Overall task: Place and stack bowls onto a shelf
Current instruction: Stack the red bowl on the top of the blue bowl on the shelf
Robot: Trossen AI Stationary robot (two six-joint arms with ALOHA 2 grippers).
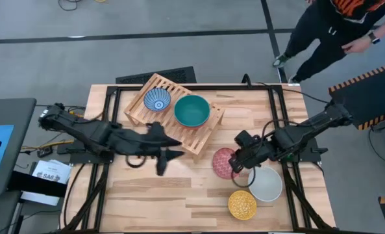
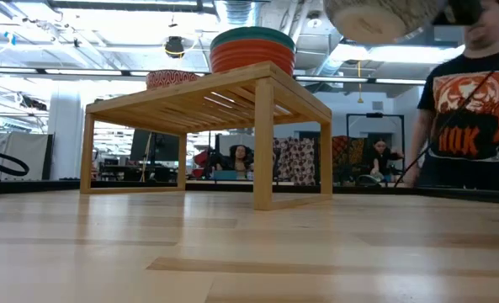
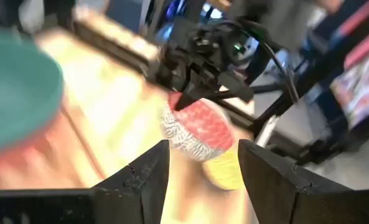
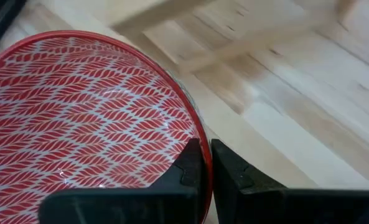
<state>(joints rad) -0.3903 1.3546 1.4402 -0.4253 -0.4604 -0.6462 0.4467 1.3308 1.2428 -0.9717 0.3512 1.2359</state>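
The light-wood shelf point(image 1: 173, 114) stands at the table's far middle. On it sit the blue-white bowl point(image 1: 157, 100) and the teal bowl point(image 1: 192, 110), which rests in the red bowl point(image 2: 251, 59). My right gripper point(image 1: 243, 159) is shut on the pink-red patterned bowl point(image 1: 224, 162), right of the shelf. The white bowl point(image 1: 265, 184) and the yellow bowl point(image 1: 242, 205) rest on the table near it. My left gripper point(image 3: 203, 174) is open and hovers near the shelf's near edge, pointing toward the held bowl. My right gripper pinches the pink-red bowl's rim point(image 4: 195, 134), with one finger point(image 4: 187, 168) inside the bowl and the other point(image 4: 231, 174) outside. It comes from the table's right side. The bowl point(image 2: 375, 17) is lifted clear of the table.
A person point(image 1: 335, 29) stands beyond the table's far right corner and shows in the low view point(image 2: 472, 93). Bare tabletop point(image 1: 153, 195) lies near the front left. Black frame rails point(image 1: 280, 117) run along the table's sides.
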